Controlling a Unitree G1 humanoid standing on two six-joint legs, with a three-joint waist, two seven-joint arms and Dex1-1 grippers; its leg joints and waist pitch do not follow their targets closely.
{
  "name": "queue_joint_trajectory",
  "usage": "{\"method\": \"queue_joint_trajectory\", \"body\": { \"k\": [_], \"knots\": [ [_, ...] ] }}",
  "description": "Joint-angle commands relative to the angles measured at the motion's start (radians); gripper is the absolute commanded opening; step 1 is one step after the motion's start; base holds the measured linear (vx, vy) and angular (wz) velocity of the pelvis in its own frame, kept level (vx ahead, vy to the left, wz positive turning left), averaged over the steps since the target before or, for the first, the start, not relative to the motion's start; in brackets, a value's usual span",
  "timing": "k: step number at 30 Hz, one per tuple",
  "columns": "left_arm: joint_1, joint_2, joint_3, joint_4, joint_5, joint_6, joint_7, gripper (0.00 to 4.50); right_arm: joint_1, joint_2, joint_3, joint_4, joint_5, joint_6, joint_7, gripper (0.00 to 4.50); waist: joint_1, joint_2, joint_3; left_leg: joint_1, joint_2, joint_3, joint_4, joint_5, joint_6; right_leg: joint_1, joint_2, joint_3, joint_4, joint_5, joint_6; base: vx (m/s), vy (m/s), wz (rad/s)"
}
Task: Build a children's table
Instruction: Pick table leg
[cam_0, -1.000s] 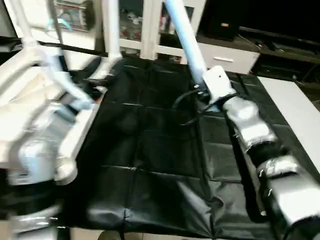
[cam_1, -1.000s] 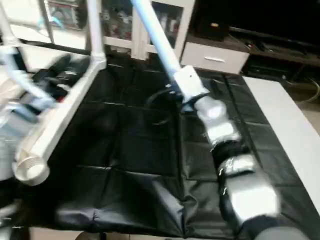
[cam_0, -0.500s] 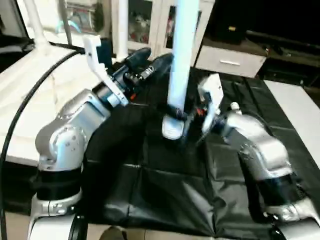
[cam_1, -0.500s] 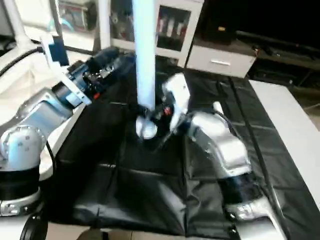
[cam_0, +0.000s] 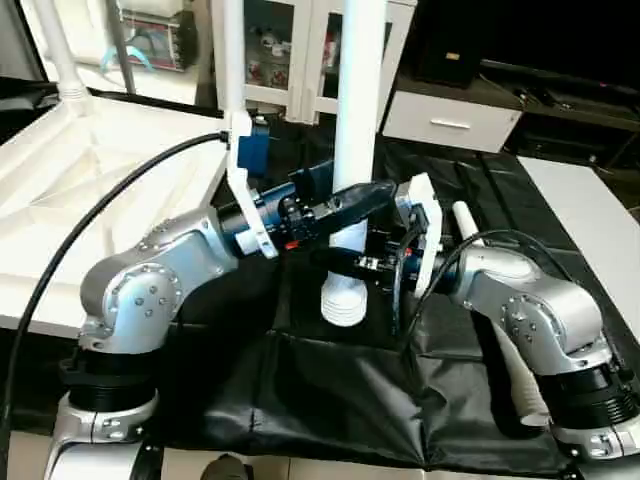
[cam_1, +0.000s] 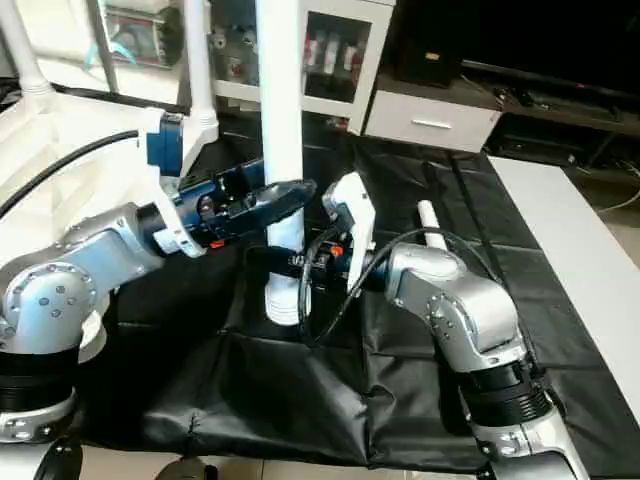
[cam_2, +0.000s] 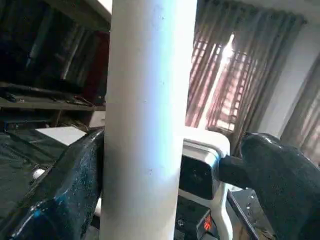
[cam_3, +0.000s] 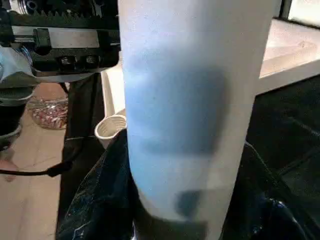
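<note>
One white leg of the children's table stands upright over the black mat, threaded end down. My right gripper is shut on it just above that end. My left gripper reaches in from the left higher up and is open. Its fingers sit either side of the leg, one against it and the other apart. The white ribbed table top lies underside up at the left. Two more legs rise from its far corners.
A black mat covers the floor under both arms. Another white leg lies on it behind my right forearm. A glass-door cabinet and a white drawer unit stand at the back. A pale board lies at the right.
The leg has swung from a slant to upright and its lower end has come nearer. My left arm has come across from the table top, bringing its fingers around the leg. The camera has hardly shifted.
</note>
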Motion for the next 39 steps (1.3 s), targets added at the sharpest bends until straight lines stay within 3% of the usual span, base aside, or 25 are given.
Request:
{"method": "queue_joint_trajectory", "body": {
  "k": [1, 9, 18, 19, 22, 39],
  "knots": [
    [-0.005, -0.001, -0.02, -0.009, -0.005, 0.008, -0.009, 4.5, -0.01, -0.013, -0.011, -0.029, 0.013, 0.021, -0.001, 1.83, -0.001, 0.023, -0.065, 0.044, 0.039, -0.037, -0.095, -0.441, -0.137, 0.008, -0.065, 0.036, -0.104, -0.411, -0.099, 0.0, 0.0, 0.0],
    [-0.032, -0.021, 0.005, 0.029, -0.016, 0.014, 0.014, 4.5, -0.003, -0.021, -0.019, -0.058, 0.024, 0.06, 0.005, 1.83, 0.0, 0.026, -0.067, 0.042, 0.039, -0.033, -0.096, -0.401, -0.135, 0.013, -0.061, 0.037, -0.097, -0.338, -0.116, 0.0, 0.0, 0.0],
    [-0.028, -0.016, 0.018, 0.028, -0.041, 0.032, 0.008, 4.5, 0.006, -0.028, -0.022, -0.075, 0.037, 0.081, 0.025, 1.83, 0.0, 0.028, -0.063, 0.045, 0.04, -0.034, -0.097, -0.426, -0.136, 0.01, -0.064, 0.036, -0.103, -0.386, -0.111, 0.0, 0.0, 0.0],
    [-0.026, -0.014, 0.018, 0.026, -0.044, 0.035, 0.006, 4.21, 0.008, -0.03, -0.019, -0.077, 0.036, 0.081, 0.025, 1.83, 0.0, 0.028, -0.063, 0.046, 0.04, -0.035, -0.097, -0.432, -0.139, 0.009, -0.063, 0.036, -0.102, -0.391, -0.109, 0.0, 0.0, 0.0],
    [-0.028, -0.015, 0.014, 0.029, -0.04, 0.038, 0.01, 4.11, 0.009, -0.032, -0.015, -0.075, 0.029, 0.077, 0.025, 1.83, 0.001, 0.029, -0.062, 0.046, 0.04, -0.035, -0.097, -0.437, -0.139, 0.008, -0.065, 0.037, -0.105, -0.405, -0.106, 0.0, 0.0, 0.0],
    [-0.049, -0.018, -0.021, 0.034, 0.027, 0.016, 0.039, 2.48, -0.004, -0.026, 0.007, -0.067, -0.023, 0.052, 0.012, 1.83, -0.001, 0.026, -0.062, 0.044, 0.041, -0.036, -0.099, -0.421, -0.136, 0.009, -0.065, 0.038, -0.105, -0.398, -0.101, 0.0, 0.0, 0.0]
  ]
}}
